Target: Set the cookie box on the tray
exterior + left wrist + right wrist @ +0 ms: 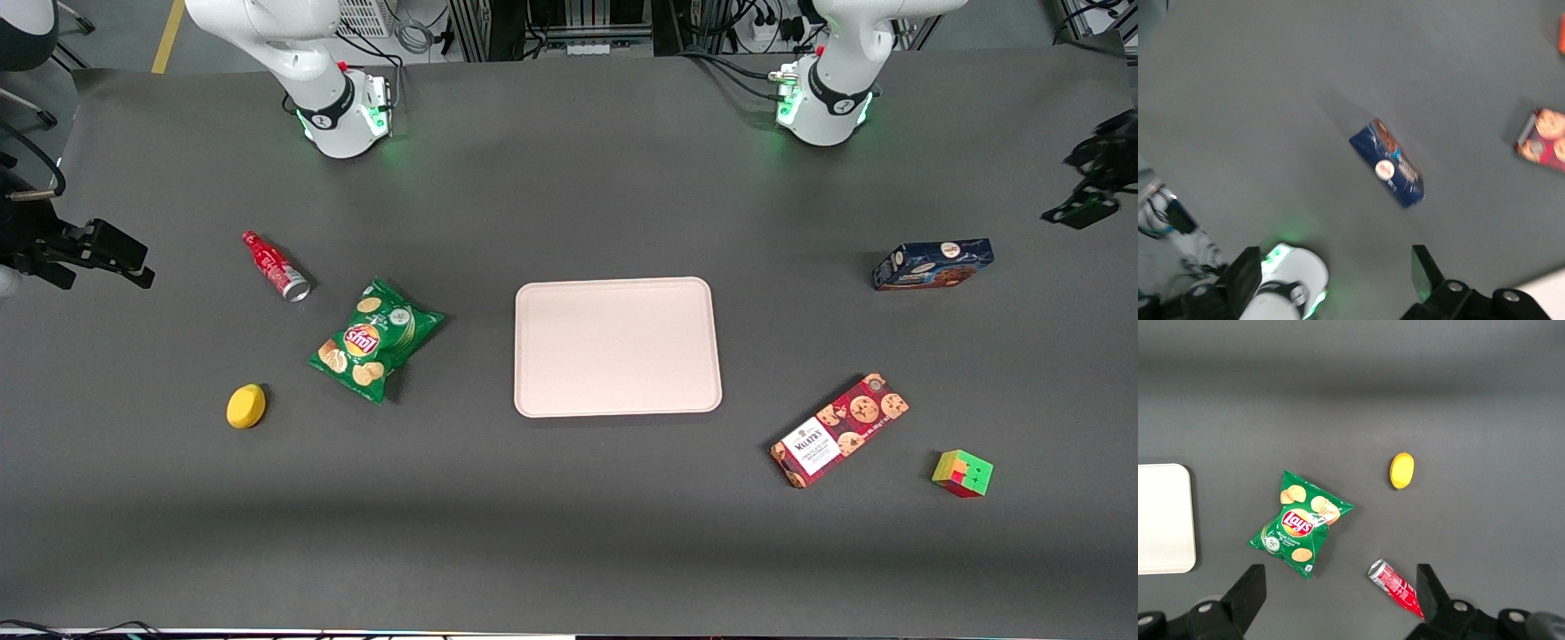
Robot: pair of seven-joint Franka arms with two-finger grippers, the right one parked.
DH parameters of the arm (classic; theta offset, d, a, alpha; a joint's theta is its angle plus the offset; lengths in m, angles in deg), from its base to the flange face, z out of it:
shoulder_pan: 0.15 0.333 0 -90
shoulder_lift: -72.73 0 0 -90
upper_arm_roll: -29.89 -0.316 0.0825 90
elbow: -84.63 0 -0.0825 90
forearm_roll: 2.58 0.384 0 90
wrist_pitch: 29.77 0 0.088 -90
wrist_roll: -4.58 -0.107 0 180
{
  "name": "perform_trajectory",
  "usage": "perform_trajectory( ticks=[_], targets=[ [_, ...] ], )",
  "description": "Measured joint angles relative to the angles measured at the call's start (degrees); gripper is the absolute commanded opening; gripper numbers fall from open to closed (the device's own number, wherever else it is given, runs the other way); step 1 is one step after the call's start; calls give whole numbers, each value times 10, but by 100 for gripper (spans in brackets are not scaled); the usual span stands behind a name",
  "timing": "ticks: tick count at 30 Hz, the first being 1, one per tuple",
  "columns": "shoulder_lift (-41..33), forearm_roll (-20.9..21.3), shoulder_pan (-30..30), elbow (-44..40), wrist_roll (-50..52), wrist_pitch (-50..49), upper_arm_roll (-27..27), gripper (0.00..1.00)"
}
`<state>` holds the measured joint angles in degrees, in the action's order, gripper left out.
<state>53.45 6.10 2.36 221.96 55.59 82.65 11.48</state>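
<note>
The cookie box [933, 264] lies on the table toward the working arm's end, well apart from the tray [617, 346], which is bare. The gripper [1338, 273] hangs above and off to one side of the box, fingers spread wide, holding nothing. This looks like the approach: it must come over the box, descend and close. The red box [839, 430] and puzzle cube [962, 473] lie nearer the front camera, off the likely path to the tray.

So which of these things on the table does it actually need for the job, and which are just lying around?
Part of the job:
- cookie box, dark blue, lying on the table
- tray, nothing on it yet
- gripper, open, above the table near the cookie box

Just lying about:
- red cookie box
- puzzle cube
- chip bag
- red can
- yellow lemon-like thing
</note>
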Motion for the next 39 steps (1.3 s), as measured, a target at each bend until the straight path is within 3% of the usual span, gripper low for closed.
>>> perform_trajectory(
  ticks=[13,27,39],
  targets=[
    [-2,0,2,170,52,234,-2,100],
    [75,0,5,201,55,376,-4,100],
    [121,0,5,208,59,440,-4,97]
  ],
)
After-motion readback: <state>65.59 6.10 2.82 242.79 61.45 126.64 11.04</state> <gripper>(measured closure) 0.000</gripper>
